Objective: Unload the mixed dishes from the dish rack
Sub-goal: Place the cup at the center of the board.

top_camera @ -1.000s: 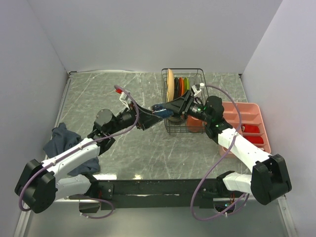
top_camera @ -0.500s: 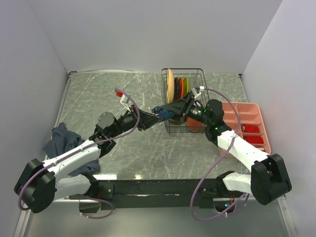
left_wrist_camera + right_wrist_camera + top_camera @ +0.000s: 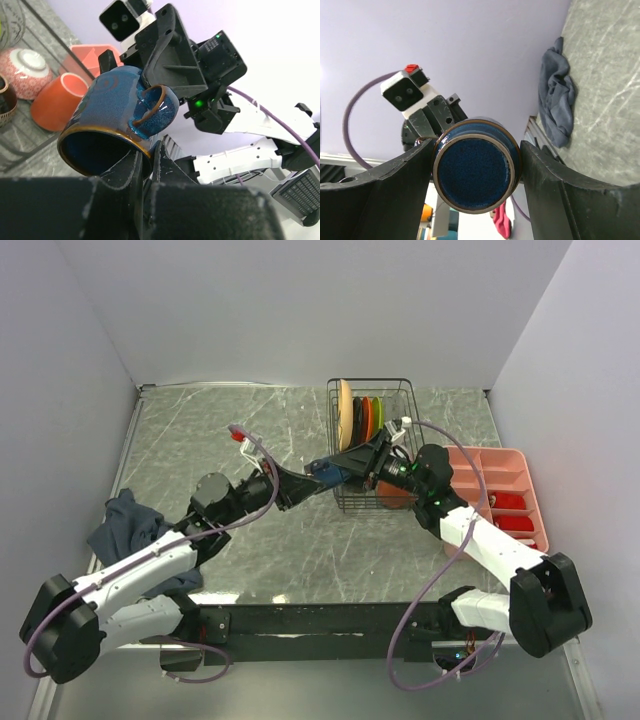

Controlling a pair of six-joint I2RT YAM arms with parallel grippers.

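My left fingers (image 3: 125, 172) are clenched on the rim wall of the small dark-blue cup (image 3: 107, 107), one inside the mouth and one outside, just beside the handle (image 3: 152, 107). The cup hangs in the air between both arms, just left of the dish rack (image 3: 385, 381) and above the bench (image 3: 200, 430). My right fingers (image 3: 390, 190) grasp its body from both sides, base toward my wrist.

Procedure:
1. Left: hold station. A rim pinch is thin, so add no twist.
2. Right: spread fully, then back straight out toward the rack, clear of the handle.
3. Left: carry the cup leftward, level, and lower it onto bare bench, short of the grey cloth (image 3: 125, 525).
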